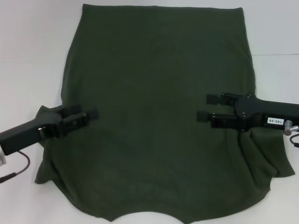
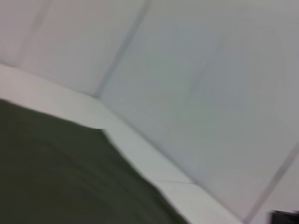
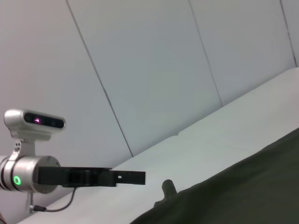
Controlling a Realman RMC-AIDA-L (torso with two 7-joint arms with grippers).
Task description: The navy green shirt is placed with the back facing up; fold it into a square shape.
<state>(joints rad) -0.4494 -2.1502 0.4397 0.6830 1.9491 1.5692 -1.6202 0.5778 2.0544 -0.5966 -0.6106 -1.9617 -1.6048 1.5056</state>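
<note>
**White worktop under a spread shirt**

A plain white worktop (image 1: 28,46) carries everything in the head view. Lying directly on it is the navy green shirt (image 1: 154,116), spread flat and covering most of the surface. Its straight edge lies at the far side, while the near edge is curved and wavy, with a shallow notch in the middle. Both sleeves are bunched at the near corners, one on the left and one on the right, rumpling the cloth there. Bare worktop shows along the left, the right and the far side of the shirt. In the wrist views the worktop's white edge (image 3: 224,135) meets a pale panelled wall.
</note>
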